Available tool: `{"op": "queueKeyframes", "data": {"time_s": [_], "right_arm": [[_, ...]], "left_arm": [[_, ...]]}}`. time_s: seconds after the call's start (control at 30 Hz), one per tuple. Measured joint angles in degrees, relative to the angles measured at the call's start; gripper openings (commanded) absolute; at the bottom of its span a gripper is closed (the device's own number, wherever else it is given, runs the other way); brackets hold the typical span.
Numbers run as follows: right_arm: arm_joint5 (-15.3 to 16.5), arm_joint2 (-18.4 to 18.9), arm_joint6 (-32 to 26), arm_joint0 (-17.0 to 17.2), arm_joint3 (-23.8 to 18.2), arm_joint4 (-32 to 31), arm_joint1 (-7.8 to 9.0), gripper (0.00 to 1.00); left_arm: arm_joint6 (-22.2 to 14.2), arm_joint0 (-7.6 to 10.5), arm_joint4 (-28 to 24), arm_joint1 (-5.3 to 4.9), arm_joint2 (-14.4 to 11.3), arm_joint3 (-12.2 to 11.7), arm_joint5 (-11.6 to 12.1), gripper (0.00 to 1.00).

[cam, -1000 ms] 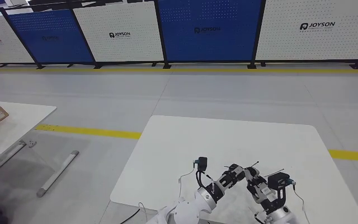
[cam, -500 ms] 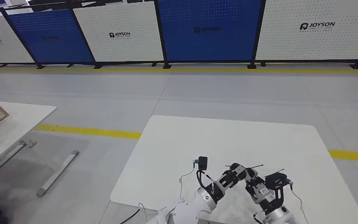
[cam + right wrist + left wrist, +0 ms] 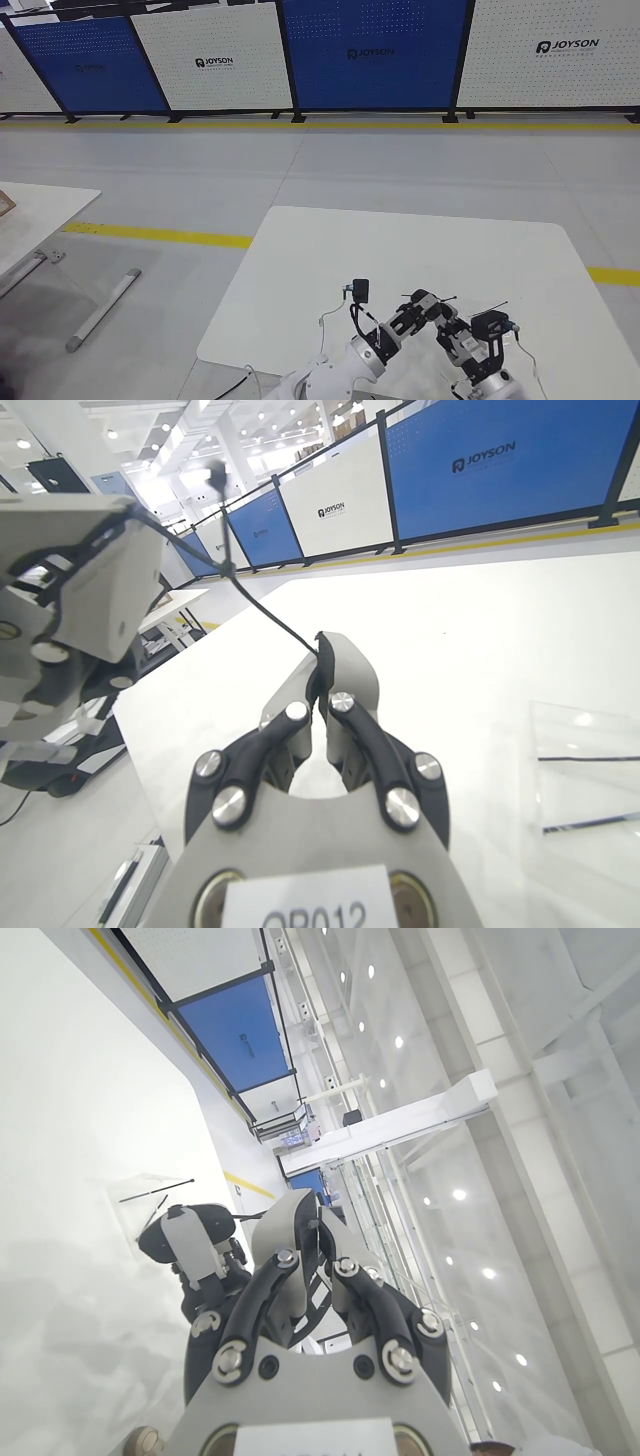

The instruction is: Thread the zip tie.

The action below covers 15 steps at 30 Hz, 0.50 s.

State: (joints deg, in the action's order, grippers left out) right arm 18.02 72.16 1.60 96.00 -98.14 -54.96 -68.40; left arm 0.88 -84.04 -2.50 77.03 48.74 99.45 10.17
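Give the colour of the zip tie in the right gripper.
Black. The zip tie shows best in the right wrist view, pinched by the right gripper.

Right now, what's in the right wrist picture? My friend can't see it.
The right tool pinches a black zip tie that stretches across to the left tool, above a white table. On the table, spare ties lie on a clear sheet.
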Motion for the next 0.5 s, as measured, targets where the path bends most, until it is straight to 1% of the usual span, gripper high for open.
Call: {"op": "queueKeyframes", "data": {"time_s": [0.3, 0.5], "right_arm": [[0.32, -0.79, -0.26, -1.18, 1.88, 0.71, -0.19, 0.00], [0.28, -1.39, -0.12, -1.75, 2.29, 0.48, -0.31, 0.00]], "left_arm": [[-0.02, -1.16, 0.59, -0.27, 0.76, 1.21, 0.62, 0.00], [-0.17, -1.92, 0.62, -0.46, 1.30, 1.65, 1.15, 0.00]]}}
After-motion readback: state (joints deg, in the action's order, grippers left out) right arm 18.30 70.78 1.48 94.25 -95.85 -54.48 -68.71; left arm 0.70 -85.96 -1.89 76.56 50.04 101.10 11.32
